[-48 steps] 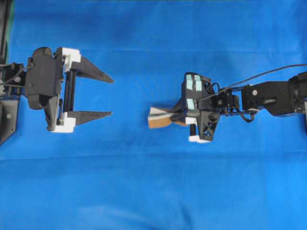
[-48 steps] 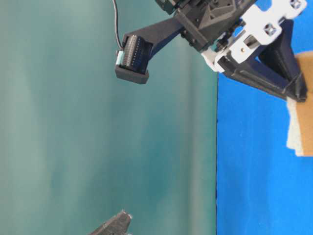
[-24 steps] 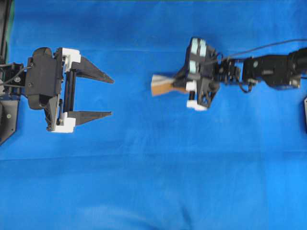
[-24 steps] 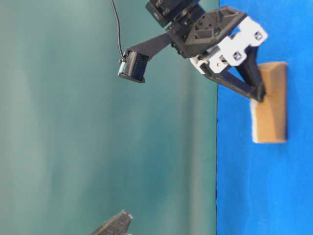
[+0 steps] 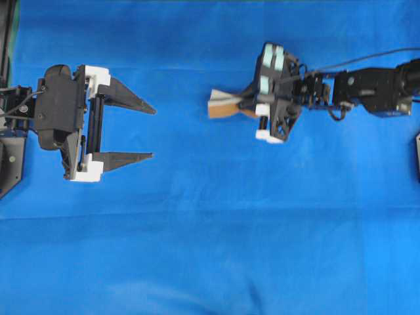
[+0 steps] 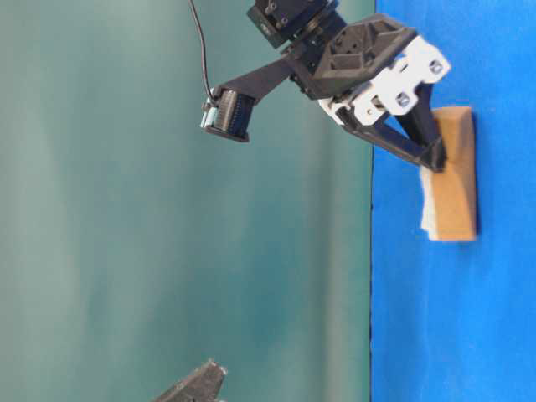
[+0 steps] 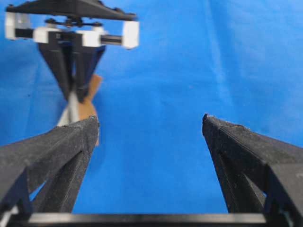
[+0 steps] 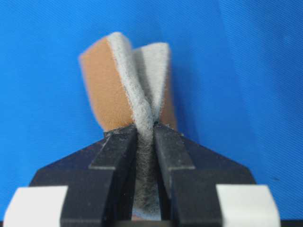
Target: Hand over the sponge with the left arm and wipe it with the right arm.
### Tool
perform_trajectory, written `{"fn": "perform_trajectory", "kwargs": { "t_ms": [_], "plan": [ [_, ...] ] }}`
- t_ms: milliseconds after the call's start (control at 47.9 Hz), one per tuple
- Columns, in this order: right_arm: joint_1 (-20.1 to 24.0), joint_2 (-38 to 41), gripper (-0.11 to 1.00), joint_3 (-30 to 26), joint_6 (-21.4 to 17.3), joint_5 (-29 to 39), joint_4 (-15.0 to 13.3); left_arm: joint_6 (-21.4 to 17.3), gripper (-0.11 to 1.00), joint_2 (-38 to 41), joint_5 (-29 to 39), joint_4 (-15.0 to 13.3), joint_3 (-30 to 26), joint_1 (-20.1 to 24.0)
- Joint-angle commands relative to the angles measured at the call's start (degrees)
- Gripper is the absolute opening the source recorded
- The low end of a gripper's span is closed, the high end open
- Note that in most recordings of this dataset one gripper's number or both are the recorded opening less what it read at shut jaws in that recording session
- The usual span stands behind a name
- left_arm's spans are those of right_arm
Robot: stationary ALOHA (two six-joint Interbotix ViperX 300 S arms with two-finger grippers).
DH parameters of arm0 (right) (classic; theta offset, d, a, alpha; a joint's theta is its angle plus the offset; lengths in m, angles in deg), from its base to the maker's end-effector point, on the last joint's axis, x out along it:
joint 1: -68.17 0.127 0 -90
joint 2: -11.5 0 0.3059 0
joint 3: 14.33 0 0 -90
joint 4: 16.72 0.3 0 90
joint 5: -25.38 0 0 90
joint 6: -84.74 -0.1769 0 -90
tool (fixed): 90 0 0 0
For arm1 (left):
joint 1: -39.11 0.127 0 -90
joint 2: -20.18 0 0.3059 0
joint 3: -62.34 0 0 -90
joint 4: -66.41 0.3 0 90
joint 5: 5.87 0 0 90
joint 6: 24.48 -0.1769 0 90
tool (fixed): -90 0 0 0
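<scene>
Handover looking done, wiping apparently under way.

Holding the sponge [image 5: 225,107] pinched and folded in the right gripper [image 5: 244,105], out over the middle of the blue counter [image 5: 210,249] toward its far edge; resting the left gripper [image 5: 152,133] with jaws spread and empty near the left edge, well apart from the sponge. Still remaining, by the look of it: the wiping strokes themselves.

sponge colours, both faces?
The sponge is orange-brown on one face, pale grey-white scouring on the other; clearest in the right wrist view.
</scene>
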Motion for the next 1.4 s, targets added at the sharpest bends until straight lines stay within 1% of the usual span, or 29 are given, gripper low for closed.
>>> {"fn": "perform_trajectory", "kwargs": {
  "t_ms": [0, 84, 167, 313, 418, 543, 668, 752, 1002, 1127, 1211, 1253, 1378],
  "plan": [
    [4.04, -0.62, 0.16, 0.0, -0.79, -0.35, 0.79, -0.09, 0.9, -0.35, -0.53, -0.09, -0.53, -0.18],
    [8.26, -0.62, 0.17, 0.35, -2.11, -0.35, 2.2, -0.18, 0.9, -0.35, -0.53, 0.0, -0.62, -0.18],
    [12.3, -0.62, 0.16, 0.26, -3.25, -0.26, 2.99, -0.35, 0.9, -0.35, -0.53, 0.0, -0.53, -0.18],
    [17.67, -0.62, 0.16, -0.35, -5.1, -0.18, 3.25, -0.53, 0.9, -0.35, -0.53, -0.09, -0.62, -0.18],
    [19.78, -0.62, 0.16, -0.79, -6.42, 0.18, 3.43, -0.53, 0.9, -0.35, -0.53, -0.09, -0.62, -0.18],
    [19.78, -0.62, 0.16, -0.88, -6.59, 0.88, 3.43, -0.53, 0.9, -0.18, -0.53, -0.09, -0.53, -0.18],
    [17.75, -0.62, 0.16, -0.7, -5.89, 1.05, 3.16, -0.35, 0.9, -0.35, -0.53, -0.09, -0.53, -0.18],
    [15.21, -0.7, 0.16, -0.53, -5.36, 1.49, 2.37, -0.35, 0.9, -0.35, -0.53, -0.09, -0.53, -0.18],
    [3.87, -1.05, 0.16, -0.79, -1.76, 2.11, -0.88, -0.26, 0.9, -0.35, -0.53, -0.09, -0.53, -0.18],
    [-0.53, -1.05, 0.16, -1.05, 0.35, 2.11, -1.23, 0.09, 0.9, -0.35, -0.53, -0.09, -0.35, -0.18],
    [-2.64, -1.05, 0.16, -1.23, 1.41, 1.93, -1.23, 0.0, 0.9, -0.18, -0.62, -0.09, -0.26, -0.18],
    [-3.16, -1.05, 0.16, -1.23, 2.2, 1.85, -1.23, 0.0, 0.9, -0.18, -0.53, 0.0, -0.26, -0.18],
    [-4.22, -1.05, 0.16, -1.23, 2.72, 1.32, -1.32, -0.09, 0.9, -0.35, -0.62, -0.09, -0.26, -0.18]
  ]
}}
